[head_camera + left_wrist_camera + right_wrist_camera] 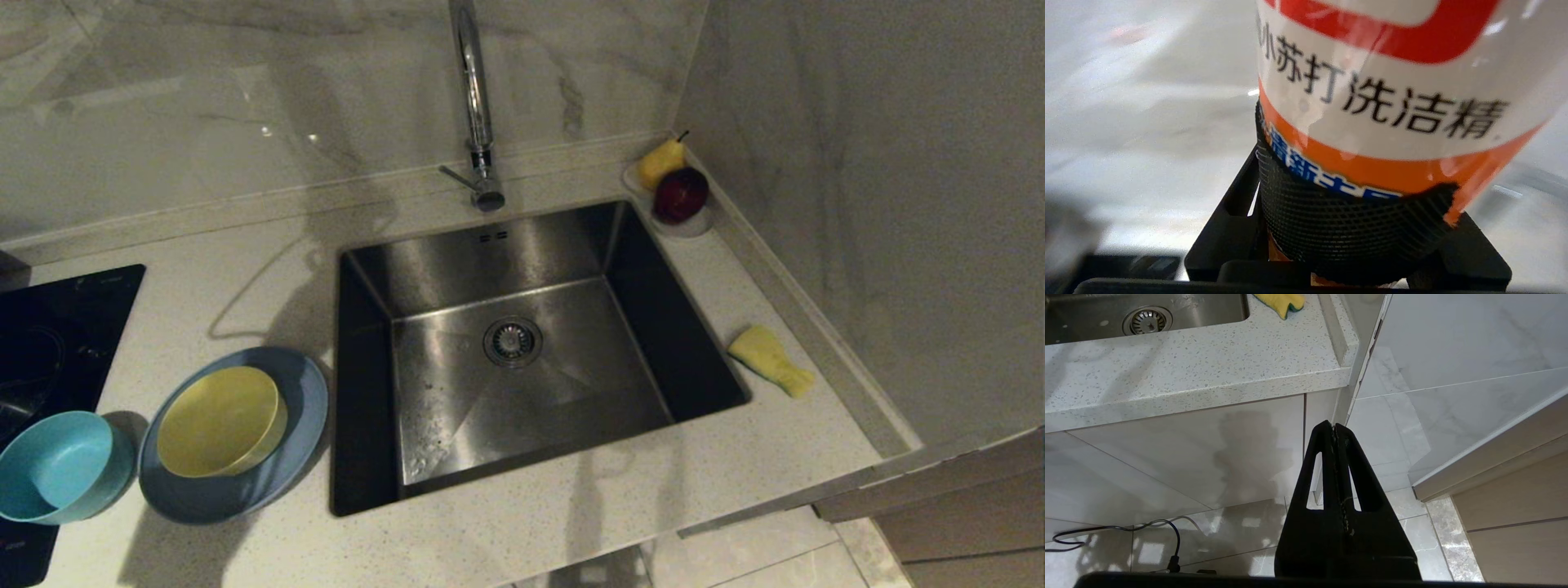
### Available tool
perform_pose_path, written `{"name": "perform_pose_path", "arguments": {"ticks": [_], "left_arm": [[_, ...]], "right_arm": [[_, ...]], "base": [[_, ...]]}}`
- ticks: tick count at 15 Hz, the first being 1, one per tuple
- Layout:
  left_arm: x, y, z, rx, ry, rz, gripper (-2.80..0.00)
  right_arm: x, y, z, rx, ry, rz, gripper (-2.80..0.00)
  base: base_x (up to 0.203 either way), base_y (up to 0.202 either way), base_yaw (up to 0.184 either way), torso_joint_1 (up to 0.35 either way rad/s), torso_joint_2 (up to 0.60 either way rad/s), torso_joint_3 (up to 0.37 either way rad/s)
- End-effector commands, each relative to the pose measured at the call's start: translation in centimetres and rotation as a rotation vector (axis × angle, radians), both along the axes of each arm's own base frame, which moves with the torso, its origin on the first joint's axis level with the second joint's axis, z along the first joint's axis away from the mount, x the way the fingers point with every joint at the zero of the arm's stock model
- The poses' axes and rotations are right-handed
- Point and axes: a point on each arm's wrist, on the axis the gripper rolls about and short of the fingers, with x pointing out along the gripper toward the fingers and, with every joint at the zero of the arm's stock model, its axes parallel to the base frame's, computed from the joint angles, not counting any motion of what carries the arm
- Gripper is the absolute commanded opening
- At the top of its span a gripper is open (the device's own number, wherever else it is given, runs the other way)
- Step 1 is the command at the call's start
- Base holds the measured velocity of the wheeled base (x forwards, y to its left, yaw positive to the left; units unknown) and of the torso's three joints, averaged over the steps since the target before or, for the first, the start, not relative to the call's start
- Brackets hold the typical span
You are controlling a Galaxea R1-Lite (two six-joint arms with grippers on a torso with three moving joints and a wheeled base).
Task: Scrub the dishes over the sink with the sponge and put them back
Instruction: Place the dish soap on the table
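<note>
The pale blue-grey plate (304, 420) lies on the counter left of the sink (588, 384), and the yellow bowl (216, 420) sits on it. The teal-blue bowl (57, 465) stands further left, partly on the cooktop. The sponge (770, 360), yellow side up, lies on the counter right of the sink and shows again in the right wrist view (1282, 300). My left gripper (1347, 228) is shut on a white-and-orange detergent bottle (1384, 94); the head view shows neither. My right gripper (1334, 430) hangs shut and empty in front of and above the counter's front edge.
A tall chrome tap (475, 106) rises behind the sink. A clear fruit dish with a yellow pear (660, 162) and a red apple (680, 194) sits in the back right corner. A black cooktop (49, 327) lies at the far left, and a wall bounds the counter on the right.
</note>
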Motion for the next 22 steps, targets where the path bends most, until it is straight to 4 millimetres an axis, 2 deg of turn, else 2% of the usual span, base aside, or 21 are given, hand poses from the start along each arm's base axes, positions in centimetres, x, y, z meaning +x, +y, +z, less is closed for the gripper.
{"name": "perform_pose_path", "arguments": {"ticks": [1, 4, 6, 9, 12, 17, 22], "left_arm": [[0.0, 3.3, -1.1, -0.059, 0.013, 0.149, -2.8], [3.2, 5.0, -5.0, -0.083, 0.099, 0.257, -2.8], [5.2, 7.3, -7.2, -0.099, 0.083, 0.324, -2.8], [7.6, 10.5, -10.9, -0.084, 0.149, 0.372, -2.8], [9.8, 12.6, -14.4, -0.096, 0.204, 0.422, -2.8], [14.2, 13.9, -20.2, -0.134, 0.249, 0.442, -2.8], [17.9, 13.0, -23.2, -0.21, 0.244, 0.445, -2.8]], "right_arm": [[0.0, 0.0, 0.0, -0.001, -0.001, 0.001, -2.8], [0.0, 0.0, 0.0, 0.0, -0.001, 0.001, -2.8], [0.0, 0.0, 0.0, -0.001, -0.001, 0.001, -2.8], [0.0, 0.0, 0.0, 0.0, -0.001, 0.001, -2.8], [0.0, 0.0, 0.0, 0.0, -0.001, 0.001, -2.8], [0.0, 0.0, 0.0, 0.0, -0.001, 0.001, -2.8], [0.0, 0.0, 0.0, 0.0, -0.001, 0.001, -2.8]], "base": [[0.0, 0.0, 0.0, 0.0, 0.0, 0.0], [0.0, 0.0, 0.0, 0.0, 0.0, 0.0], [0.0, 0.0, 0.0, 0.0, 0.0, 0.0], [0.0, 0.0, 0.0, 0.0, 0.0, 0.0], [0.0, 0.0, 0.0, 0.0, 0.0, 0.0], [0.0, 0.0, 0.0, 0.0, 0.0, 0.0], [0.0, 0.0, 0.0, 0.0, 0.0, 0.0]]}}
